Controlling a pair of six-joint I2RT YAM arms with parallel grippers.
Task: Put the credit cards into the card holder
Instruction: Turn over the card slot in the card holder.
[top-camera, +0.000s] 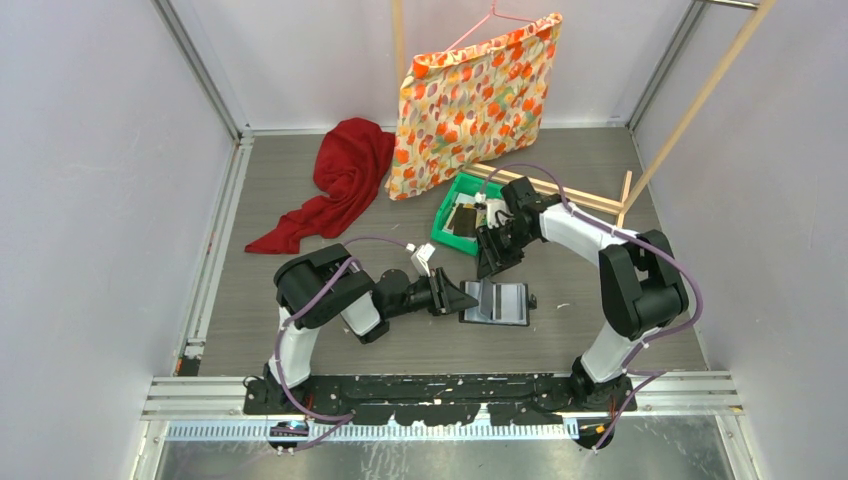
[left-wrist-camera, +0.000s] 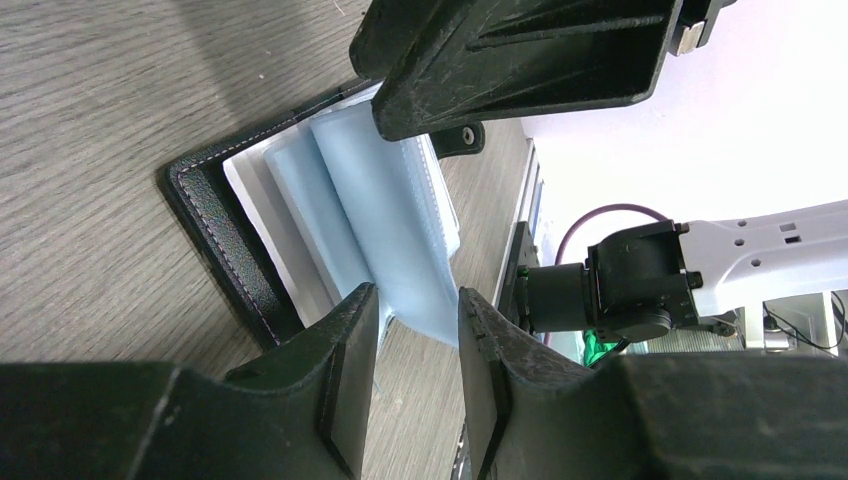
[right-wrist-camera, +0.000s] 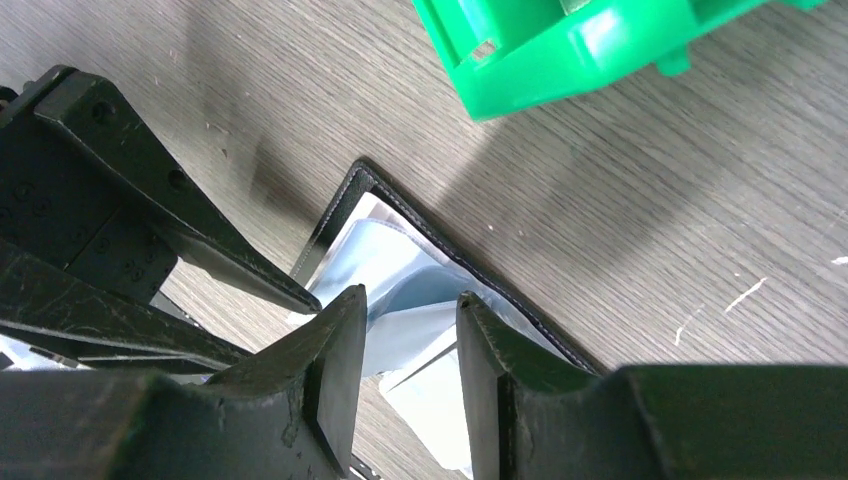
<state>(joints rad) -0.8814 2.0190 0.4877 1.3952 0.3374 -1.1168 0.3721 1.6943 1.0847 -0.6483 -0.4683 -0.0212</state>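
The black card holder (top-camera: 497, 302) lies open on the table with its greyish-blue pocket pages (left-wrist-camera: 375, 215) fanned up. My left gripper (top-camera: 466, 298) is at its left edge, open, with the tip of a blue page just past its fingertips (left-wrist-camera: 348, 335); nothing is pinched. My right gripper (top-camera: 490, 264) hangs over the holder's far edge, partly closed, with the blue pages between its jaws. It shows at the top of the left wrist view (left-wrist-camera: 520, 60). Dark credit cards (top-camera: 463, 220) lie in the green tray (top-camera: 447, 205). The yellow-gold card is there too.
The green tray (right-wrist-camera: 560, 50) stands just beyond the holder. A red cloth (top-camera: 340, 180) lies at the back left. A flowered bag (top-camera: 475, 100) hangs on a hanger at the back, with wooden sticks (top-camera: 560, 190) to its right.
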